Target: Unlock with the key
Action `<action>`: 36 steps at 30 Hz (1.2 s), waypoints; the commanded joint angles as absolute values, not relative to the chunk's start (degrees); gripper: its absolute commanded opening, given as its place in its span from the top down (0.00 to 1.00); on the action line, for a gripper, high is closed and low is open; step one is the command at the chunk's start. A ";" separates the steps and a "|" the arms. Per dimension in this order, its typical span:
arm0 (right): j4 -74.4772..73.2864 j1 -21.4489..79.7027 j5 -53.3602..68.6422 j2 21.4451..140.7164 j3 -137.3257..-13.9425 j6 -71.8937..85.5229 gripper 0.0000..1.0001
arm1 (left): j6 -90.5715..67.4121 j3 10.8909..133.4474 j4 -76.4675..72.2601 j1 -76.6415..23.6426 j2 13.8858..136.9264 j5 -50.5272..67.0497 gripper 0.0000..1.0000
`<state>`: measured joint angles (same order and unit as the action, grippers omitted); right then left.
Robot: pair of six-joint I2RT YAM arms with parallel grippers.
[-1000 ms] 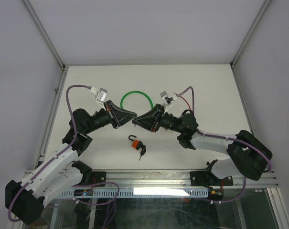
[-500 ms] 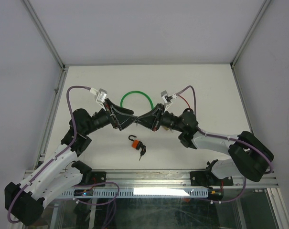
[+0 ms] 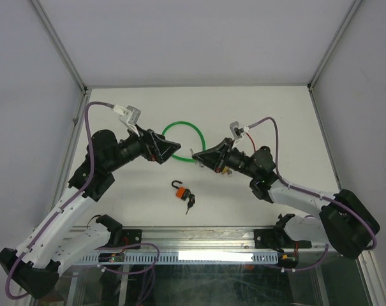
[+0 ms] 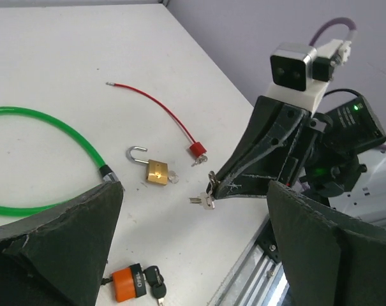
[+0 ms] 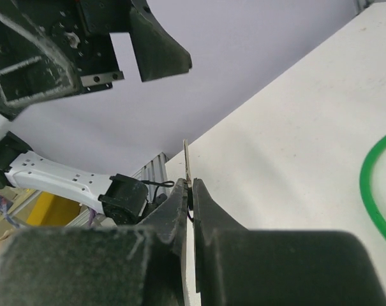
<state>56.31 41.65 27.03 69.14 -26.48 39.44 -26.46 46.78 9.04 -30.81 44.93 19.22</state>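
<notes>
Table (image 3: 275, 115): white; we see it fill the middle of the overhead view.
Left gripper (image 3: 168, 150): left of centre overhead, jaws spread wide apart, holding nothing.
Right gripper (image 3: 196, 155): just right of centre, jaws pressed together, clamped on the key.
Green cable (image 3: 183, 122): a loop at upper centre, beyond both grippers.
Red cable (image 4: 155, 105): thin, at the centre of the left wrist view.
Orange padlock (image 3: 181, 193): lower centre overhead, keys attached, apart from both grippers.
Brass padlock (image 4: 157, 172): on the table, between the ends of the green and red cables; we cannot tell whether its shackle is latched.
Key (image 5: 185, 159): thin blade sticking up from the right fingertips.
</notes>
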 commanded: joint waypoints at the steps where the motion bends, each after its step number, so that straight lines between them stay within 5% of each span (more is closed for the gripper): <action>1: 54.86 40.03 24.28 65.43 -24.92 37.00 1.00 | -22.51 54.35 19.09 -31.25 50.71 13.91 0.01; 16: 34.37 38.14 11.64 51.37 -18.46 29.66 1.00 | -28.01 62.60 21.46 -32.57 76.85 8.86 0.01; 28: 23.36 37.82 4.11 42.21 -15.96 27.60 1.00 | -25.32 82.10 34.65 -40.28 103.35 -3.51 0.01; 36: 20.02 37.68 2.63 39.49 -15.58 27.55 1.00 | -23.44 95.67 43.74 -45.11 117.71 -11.14 0.13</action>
